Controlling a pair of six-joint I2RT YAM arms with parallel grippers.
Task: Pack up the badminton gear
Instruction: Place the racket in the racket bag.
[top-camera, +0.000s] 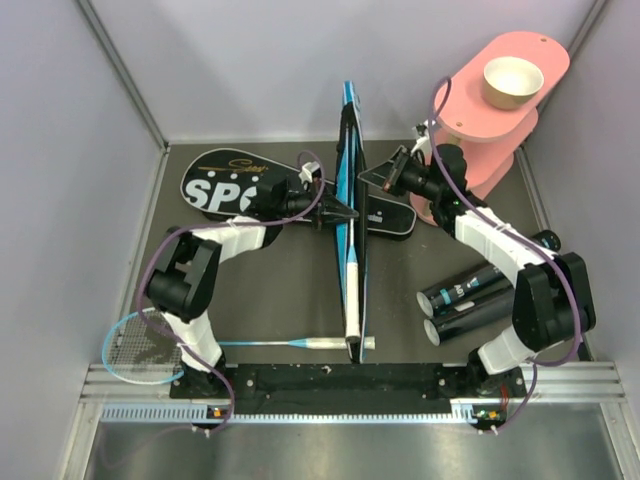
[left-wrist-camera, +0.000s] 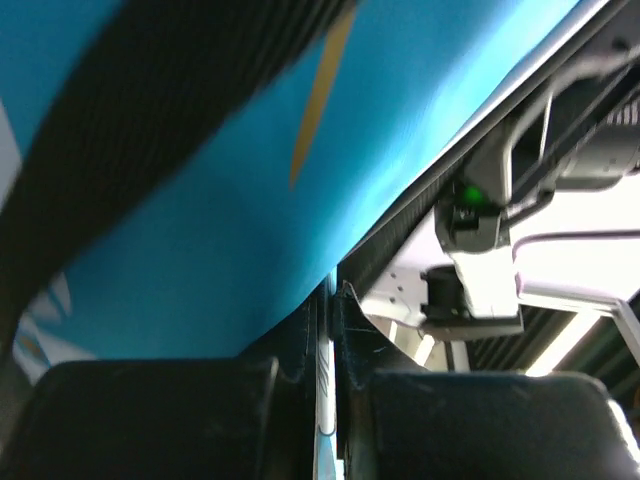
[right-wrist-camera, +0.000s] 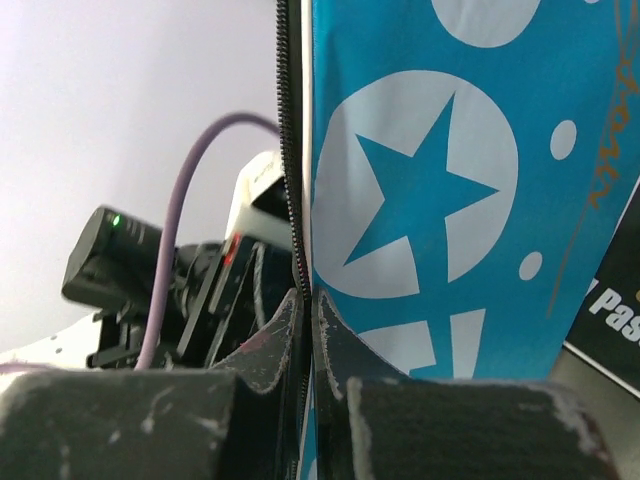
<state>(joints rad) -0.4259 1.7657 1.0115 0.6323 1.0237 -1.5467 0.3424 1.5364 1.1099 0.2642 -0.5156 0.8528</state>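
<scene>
Now the left hand (top-camera: 340, 213) pinches tightly closed on a racket's shaft, and the right hand on the upright blue racket bag (top-camera: 350, 130).

Upright blue racket bag (top-camera: 350, 190), standing on edge down the middle of the bench (top-camera: 290, 285): a partition between the left and right halves, passable only over its top. Right pincer clamps its edge, left pincer the shaft of a racket in it, and their arms bar the rear centre.

Left half: open bench between the flat black racket bag (top-camera: 215, 182) at the rear and the blue racket (top-camera: 135, 352) at the near edge.

Right half: two black tubes (top-camera: 465, 300) and the pink stand (top-camera: 495, 110) crowd the outer side. A bare strip lies beside the partition.

The enclosure's walls (top-camera: 80, 150) close three sides.
</scene>
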